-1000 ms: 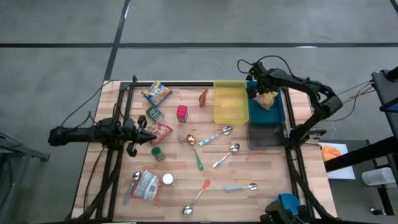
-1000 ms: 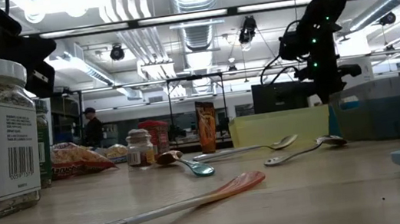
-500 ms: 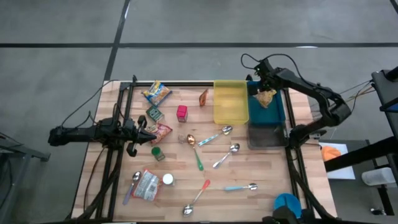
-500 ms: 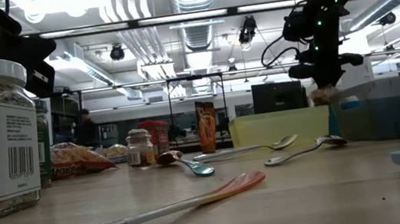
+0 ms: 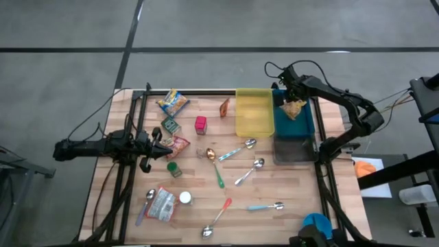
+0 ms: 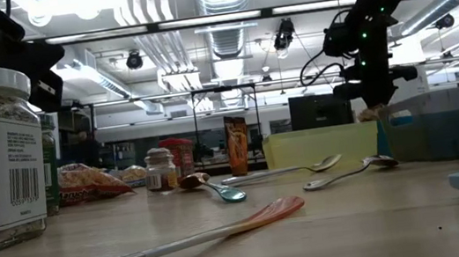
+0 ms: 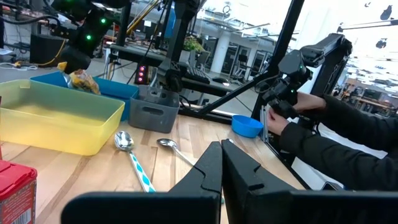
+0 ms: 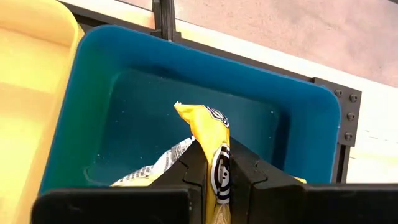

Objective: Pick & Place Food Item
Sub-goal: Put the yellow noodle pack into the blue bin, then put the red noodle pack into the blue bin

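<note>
Placing step: the right claw (image 8: 214, 163), pinched on the yellow crinkly snack packet (image 8: 211, 134), hangs over the blue plastic bin (image 8: 298, 106); release next.

A crinkled yellow snack packet (image 8: 214, 163) hangs pinched in the right claw (image 8: 214, 180) above the blue bin (image 8: 106, 118) at the bench's far right corner.

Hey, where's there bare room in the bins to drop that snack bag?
The blue bin under the right gripper, which is shut on the yellow snack bag, shows a bare floor. The yellow bin beside it looks empty too. The table's middle is crowded with spoons.
</note>
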`<state>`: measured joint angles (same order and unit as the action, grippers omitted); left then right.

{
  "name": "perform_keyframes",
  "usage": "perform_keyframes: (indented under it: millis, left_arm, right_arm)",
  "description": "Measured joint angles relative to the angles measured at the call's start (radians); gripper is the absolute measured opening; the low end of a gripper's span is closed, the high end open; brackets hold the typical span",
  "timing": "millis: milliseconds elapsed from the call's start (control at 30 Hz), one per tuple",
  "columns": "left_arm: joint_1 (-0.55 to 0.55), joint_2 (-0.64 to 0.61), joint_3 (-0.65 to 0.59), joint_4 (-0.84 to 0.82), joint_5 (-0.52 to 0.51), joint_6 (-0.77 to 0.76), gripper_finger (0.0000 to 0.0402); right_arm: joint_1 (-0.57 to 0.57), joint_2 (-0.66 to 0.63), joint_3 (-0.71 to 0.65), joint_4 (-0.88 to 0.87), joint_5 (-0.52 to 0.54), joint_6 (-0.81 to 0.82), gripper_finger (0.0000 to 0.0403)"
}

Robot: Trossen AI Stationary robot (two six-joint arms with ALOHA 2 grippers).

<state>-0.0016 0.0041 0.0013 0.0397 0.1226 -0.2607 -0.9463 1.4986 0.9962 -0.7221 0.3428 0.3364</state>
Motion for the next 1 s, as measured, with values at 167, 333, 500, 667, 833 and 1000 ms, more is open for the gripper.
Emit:
perform_keyframes:
  millis: [167,333,500,667,833,1000]
  left_arm:
    - [0.000,0.000,0.000,0.000,0.000,0.000,0.0001]
    - [0.000,0.000,0.000,0.000,0.000,0.000,0.0001]
    - [0.000,0.000,0.000,0.000,0.000,0.000,0.0001]
    - [0.000,0.000,0.000,0.000,0.000,0.000,0.0001]
    - [0.000,0.000,0.000,0.000,0.000,0.000,0.0001]
    - [0.000,0.000,0.000,0.000,0.000,0.000,0.0001]
  right_arm:
    - [-0.007,-0.002,0.000,0.002,-0.007,-0.007,0.0071]
    - [-0.011,-0.003,0.000,0.002,-0.008,-0.007,0.0127]
    - [-0.011,-0.003,0.000,0.002,-0.007,-0.007,0.0164]
    - [-0.010,-0.017,0.000,0.002,-0.008,-0.007,0.0181]
    - [-0.008,-0.072,0.002,0.002,-0.068,-0.007,0.0183]
    - [0.014,-0.165,0.003,0.004,-0.112,-0.003,0.0183]
